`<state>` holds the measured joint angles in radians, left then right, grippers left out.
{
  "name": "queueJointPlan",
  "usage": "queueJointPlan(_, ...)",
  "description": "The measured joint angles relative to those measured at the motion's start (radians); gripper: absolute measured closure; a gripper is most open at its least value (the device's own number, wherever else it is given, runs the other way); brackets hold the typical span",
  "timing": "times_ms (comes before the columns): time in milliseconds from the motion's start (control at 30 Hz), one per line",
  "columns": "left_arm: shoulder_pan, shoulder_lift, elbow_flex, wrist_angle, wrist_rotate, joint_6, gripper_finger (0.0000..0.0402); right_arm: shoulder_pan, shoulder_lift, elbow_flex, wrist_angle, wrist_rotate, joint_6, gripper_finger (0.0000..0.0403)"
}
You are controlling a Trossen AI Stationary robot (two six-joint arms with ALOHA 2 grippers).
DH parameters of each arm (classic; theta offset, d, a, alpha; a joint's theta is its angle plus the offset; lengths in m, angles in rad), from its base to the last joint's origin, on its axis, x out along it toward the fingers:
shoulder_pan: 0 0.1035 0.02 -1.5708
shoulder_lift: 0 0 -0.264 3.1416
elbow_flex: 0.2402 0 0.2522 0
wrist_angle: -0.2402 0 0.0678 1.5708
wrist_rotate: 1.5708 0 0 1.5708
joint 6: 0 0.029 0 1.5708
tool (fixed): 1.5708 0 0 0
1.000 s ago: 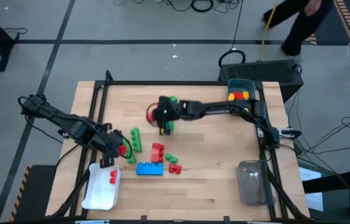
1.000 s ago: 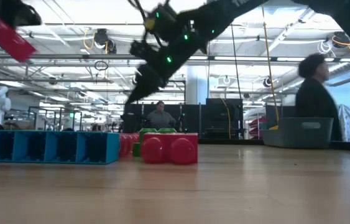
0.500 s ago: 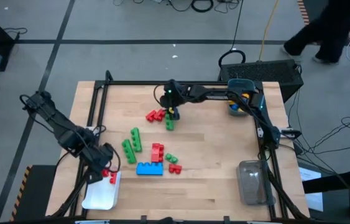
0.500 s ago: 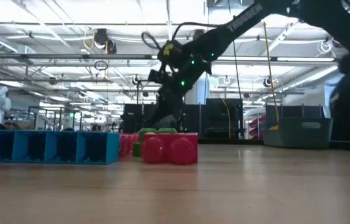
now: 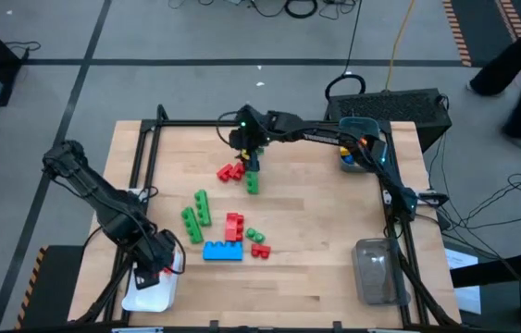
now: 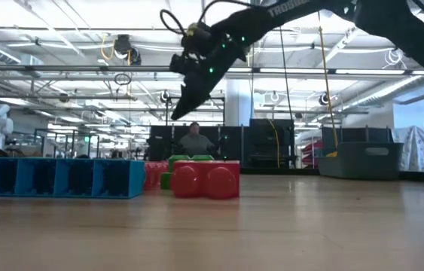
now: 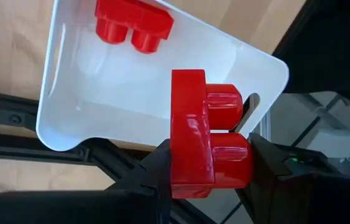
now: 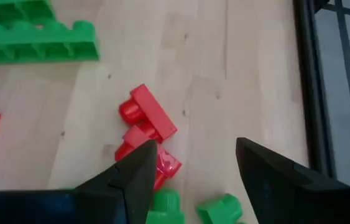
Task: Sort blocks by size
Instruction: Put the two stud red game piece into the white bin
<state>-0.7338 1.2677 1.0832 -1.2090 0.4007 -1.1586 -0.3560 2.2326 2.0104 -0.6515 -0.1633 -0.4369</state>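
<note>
Jaws of the left gripper are clamping a two-stud red brick, and over the past second they have carried it from beside the green bars to a spot above the white bin. Below those jaws, a second small red brick is already lying in the bin, so the held piece is most likely joining its own size class and only a release is lacking.

Meanwhile the right gripper is standing with its jaws wide and nothing between them. It has been swinging from the middle of the table toward the far edge, and it is now hanging above the small red bricks, which are lying just ahead of its fingertips, with green pieces directly under them. Farther out from these jaws, long green bars are still waiting on the wood. Judging by this, the right arm is probably lining up its next pick.
</note>
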Motion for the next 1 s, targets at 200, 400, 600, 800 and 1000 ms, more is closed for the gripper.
queueJointPlan(200,0.000,0.027,0.000,0.000,0.009,-0.013,0.0282,0.018,0.046,0.085,-0.222,0.070,-0.205,0.0197)
queueJointPlan(400,0.000,0.054,0.000,0.002,-0.025,-0.007,0.0281,0.007,0.107,0.086,-0.274,0.164,-0.450,0.0197)
queueJointPlan(600,0.000,0.057,0.000,0.006,-0.112,-0.004,0.0279,0.006,0.162,0.086,-0.307,0.158,-0.541,0.0197)
queueJointPlan(800,0.000,0.057,0.000,-0.005,-0.146,0.022,0.0234,0.021,0.188,0.086,-0.315,0.193,-0.574,0.0197)
queueJointPlan(1000,0.001,0.057,0.000,-0.016,-0.160,0.016,0.0205,-0.003,0.163,0.086,-0.287,0.224,-0.574,0.0197)
